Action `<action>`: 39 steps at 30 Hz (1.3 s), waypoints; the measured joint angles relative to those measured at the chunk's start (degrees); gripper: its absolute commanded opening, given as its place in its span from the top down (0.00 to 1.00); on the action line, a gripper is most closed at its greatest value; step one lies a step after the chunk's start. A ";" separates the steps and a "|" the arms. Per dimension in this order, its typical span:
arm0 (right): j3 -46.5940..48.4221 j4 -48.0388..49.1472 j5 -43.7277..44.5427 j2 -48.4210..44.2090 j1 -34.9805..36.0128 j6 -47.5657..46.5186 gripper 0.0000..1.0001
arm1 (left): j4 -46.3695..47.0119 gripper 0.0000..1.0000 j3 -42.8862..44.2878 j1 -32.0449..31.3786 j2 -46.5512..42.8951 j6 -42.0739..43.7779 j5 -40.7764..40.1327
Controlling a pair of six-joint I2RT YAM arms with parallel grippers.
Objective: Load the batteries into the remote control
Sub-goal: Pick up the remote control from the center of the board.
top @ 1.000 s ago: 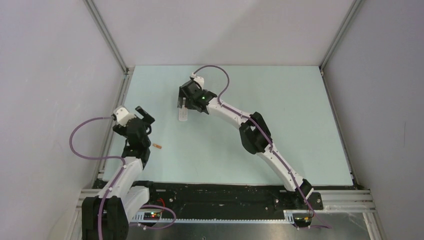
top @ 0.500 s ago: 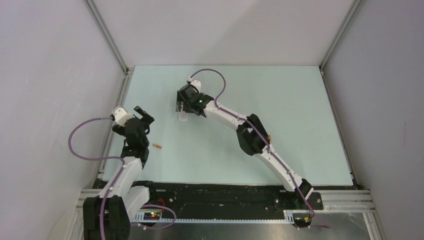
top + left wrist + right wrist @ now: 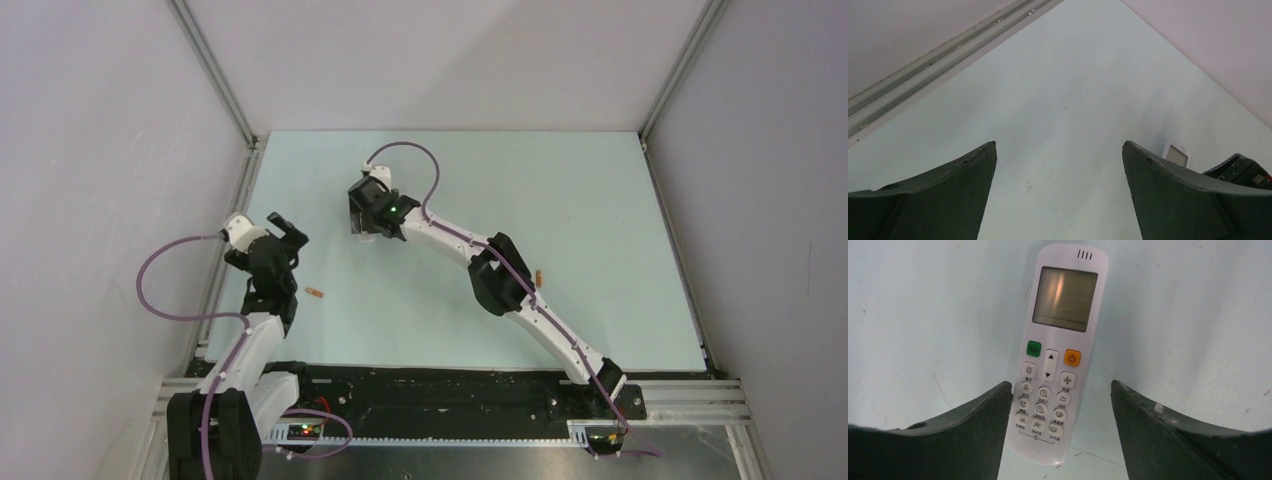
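Note:
The white remote control (image 3: 1063,330) lies face up on the table, display end away from the wrist camera. My right gripper (image 3: 1061,385) is open and straddles its button end: the left finger (image 3: 973,430) is against the remote's edge, the right finger (image 3: 1168,430) stands apart. From above, that gripper (image 3: 366,216) covers nearly all of the remote. One orange battery (image 3: 314,293) lies near my left arm, another (image 3: 539,277) beside the right arm's elbow. My left gripper (image 3: 1060,144) is open and empty above bare table, with the remote's display end (image 3: 1177,154) at its right.
Grey walls and metal rails (image 3: 228,215) enclose the pale green table (image 3: 590,210) on three sides. The right arm (image 3: 500,275) stretches diagonally across the middle. Purple cables loop from both wrists.
My right gripper has slid a little left and nearer over the remote, and its jaws have narrowed around it. The battery by the right elbow has come into view. The left arm is still.

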 measured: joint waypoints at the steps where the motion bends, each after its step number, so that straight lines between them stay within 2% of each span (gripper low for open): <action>1: 0.07 -0.28 0.17 0.00 0.17 -0.35 0.31 | 0.00 0.02 0.00 0.07 0.02 -0.26 0.07; 4: 0.15 -1.38 0.37 0.00 0.72 -1.25 0.43 | -0.02 0.02 0.00 0.31 0.28 -0.37 0.37; 6: 0.17 -2.08 0.83 0.00 0.87 -1.68 0.46 | -0.04 0.02 0.00 0.50 0.44 -0.48 0.76; 12: -3.28 -1.27 3.04 -1.62 1.11 -1.33 0.48 | -0.02 0.02 0.00 1.07 0.48 -0.83 1.40; 14: -7.30 -0.46 4.15 -3.91 1.07 -1.25 0.44 | 0.00 0.02 0.00 1.18 0.66 -0.83 1.57; 15: -9.79 -0.39 4.87 -5.44 1.01 -1.25 0.36 | -0.02 0.02 0.00 1.27 0.83 -0.85 1.84; 17: -12.11 -0.57 5.73 -6.88 0.81 -1.64 0.26 | -0.02 0.02 0.00 1.40 1.09 -0.87 2.25; 19: -12.85 -1.18 6.88 -7.23 0.68 -2.75 0.23 | -0.02 0.02 0.00 1.55 1.40 -0.90 2.64; 22: -12.68 -2.12 7.78 -7.23 0.81 -4.55 0.23 | -0.02 0.02 0.00 1.75 1.70 -0.96 2.99; 24: -12.37 -3.04 8.04 -7.21 0.92 -5.51 0.28 | -0.04 0.02 0.00 1.88 1.90 -0.98 3.19; 29: -12.04 -4.39 8.24 -7.21 1.53 -6.19 0.50 | -0.02 0.02 0.00 2.14 2.14 -1.36 4.04; 33: -13.18 -3.65 8.98 -7.61 1.60 -6.23 0.71 | -0.02 0.03 0.00 2.40 2.69 -1.42 4.44; 37: -22.88 0.61 9.42 -12.90 1.64 -6.16 0.95 | -0.76 0.05 0.42 2.45 3.61 -1.38 5.03; 39: -31.15 2.80 9.94 -17.81 1.64 -6.67 1.00 | -2.71 0.05 1.73 2.47 4.09 -1.44 5.60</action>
